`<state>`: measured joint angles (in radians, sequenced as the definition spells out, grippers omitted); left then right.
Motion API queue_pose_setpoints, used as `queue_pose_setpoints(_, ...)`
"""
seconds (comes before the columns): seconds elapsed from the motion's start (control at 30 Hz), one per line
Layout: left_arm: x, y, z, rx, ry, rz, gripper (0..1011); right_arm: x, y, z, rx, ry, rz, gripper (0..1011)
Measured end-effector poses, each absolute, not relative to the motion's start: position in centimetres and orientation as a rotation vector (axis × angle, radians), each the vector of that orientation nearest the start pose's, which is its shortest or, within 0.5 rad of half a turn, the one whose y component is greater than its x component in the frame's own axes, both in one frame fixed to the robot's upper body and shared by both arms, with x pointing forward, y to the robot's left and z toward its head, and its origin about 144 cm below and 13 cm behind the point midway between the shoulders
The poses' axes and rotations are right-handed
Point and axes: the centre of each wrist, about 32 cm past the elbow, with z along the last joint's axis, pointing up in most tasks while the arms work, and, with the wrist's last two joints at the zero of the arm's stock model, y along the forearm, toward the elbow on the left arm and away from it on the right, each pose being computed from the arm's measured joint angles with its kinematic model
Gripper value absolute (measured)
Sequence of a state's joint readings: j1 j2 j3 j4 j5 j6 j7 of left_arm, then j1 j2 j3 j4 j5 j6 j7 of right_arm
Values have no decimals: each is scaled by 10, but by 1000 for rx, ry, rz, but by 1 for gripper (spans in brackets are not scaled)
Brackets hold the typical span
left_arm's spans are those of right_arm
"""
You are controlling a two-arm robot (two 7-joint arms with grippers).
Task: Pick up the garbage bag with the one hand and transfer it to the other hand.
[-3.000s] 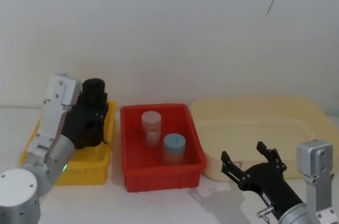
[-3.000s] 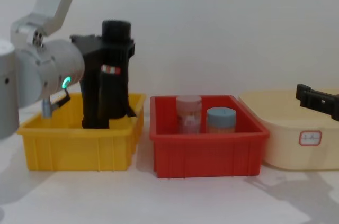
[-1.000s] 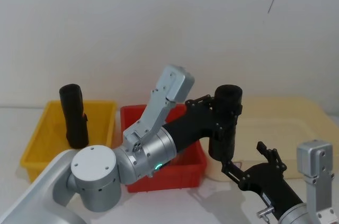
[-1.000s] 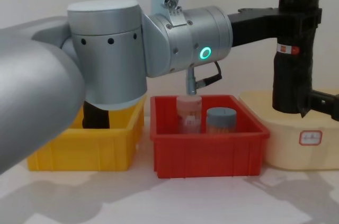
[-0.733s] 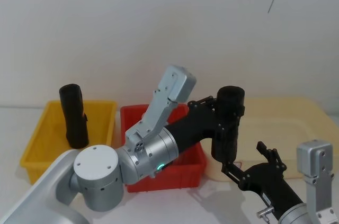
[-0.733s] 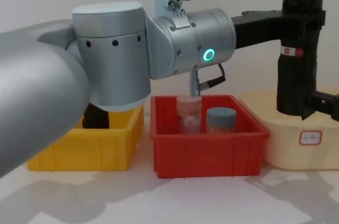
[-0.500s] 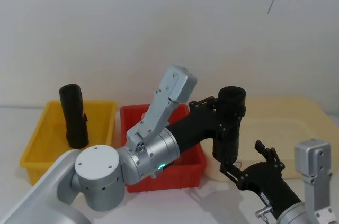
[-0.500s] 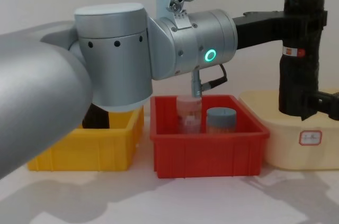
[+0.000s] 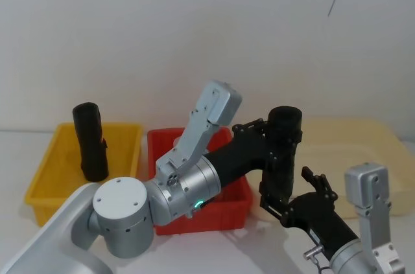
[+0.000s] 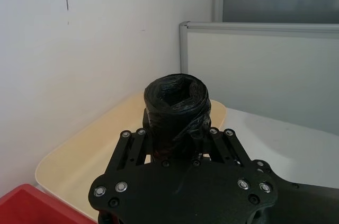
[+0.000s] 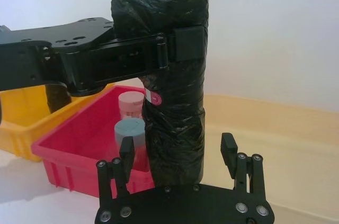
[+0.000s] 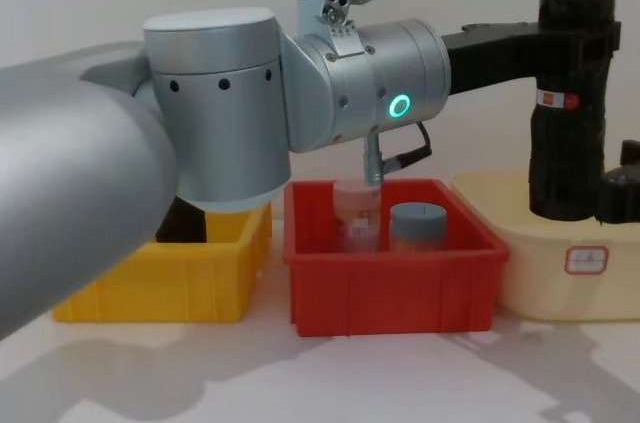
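Counting three containers: one cream tray [image 9: 350,138] below and behind the right gripper's [image 11: 177,150] jaws, one red bin [image 12: 390,283] under the left arm [image 12: 350,73], off to the left of both sets of jaws, and one yellow bin [image 9: 52,170] farthest from them.

Two black rolls. The garbage bag [image 11: 175,107] hangs upright in the air, the left gripper [image 12: 572,43] clenched round it above the label band [image 12: 558,98]. The second roll [image 9: 89,141] stands in the yellow bin.

Right gripper spread wide, fingers [image 11: 126,152] flanking the bag's lower end; contact not clear.

Two jars, both in the red bin: pink jar [image 12: 357,208], blue-lidded jar [image 12: 415,223].
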<state>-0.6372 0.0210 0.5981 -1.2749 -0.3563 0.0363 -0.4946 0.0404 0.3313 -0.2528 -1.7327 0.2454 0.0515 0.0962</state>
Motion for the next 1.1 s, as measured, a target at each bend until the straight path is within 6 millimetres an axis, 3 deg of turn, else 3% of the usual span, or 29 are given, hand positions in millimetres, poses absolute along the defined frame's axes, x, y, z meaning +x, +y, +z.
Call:
queue_pose_setpoints(0.6,574,59,1277,-137,-137,495,445,481,-227,1195,-30,-101,-1197,993)
queue_pose_setpoints(0.8,574,59,1277,-137,-137,495,445,489,-224,1198,-25,-85,-1201,909)
queue_pose_setpoints(0.83,574,59,1277,-137,-137,495,445,491,-223,1198,-23,-81,-1201,840)
queue_pose_setpoints(0.93,574,59,1277,-137,-137,495,445,494,-222,1199,-21,-75,-1201,790)
queue_pose_setpoints(1.1,574,59,1277,-137,-137,495,445,498,-220,1201,-16,-70,-1200,614)
